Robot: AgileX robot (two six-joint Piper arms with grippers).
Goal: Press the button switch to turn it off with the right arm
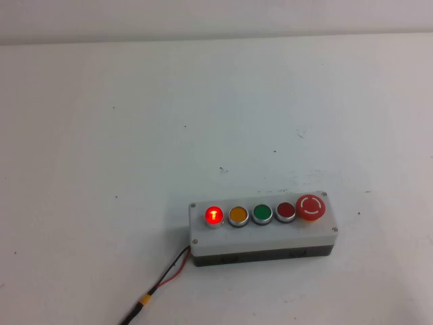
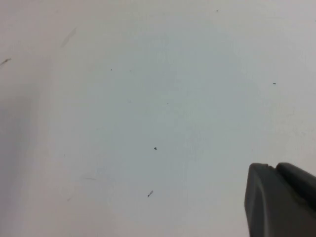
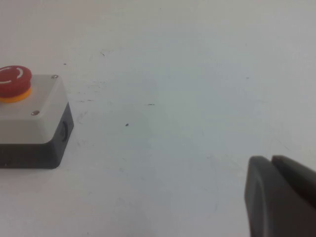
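The button switch (image 1: 214,216) glows bright red at the left end of the button row on the grey box (image 1: 264,238), in the near middle of the table. Neither arm shows in the high view. In the right wrist view my right gripper (image 3: 270,159) is shut and empty above bare table, well apart from the box's end (image 3: 34,126) that carries the large red mushroom button (image 3: 14,81); the button switch is out of that view. My left gripper (image 2: 274,167) is shut and empty over bare table.
Along the row stand a yellow button (image 1: 238,215), a green button (image 1: 262,214), a darker red button (image 1: 285,211) and the mushroom button (image 1: 311,206). A red and black cable (image 1: 169,274) with a yellow connector (image 1: 145,299) runs from the box toward the near edge.
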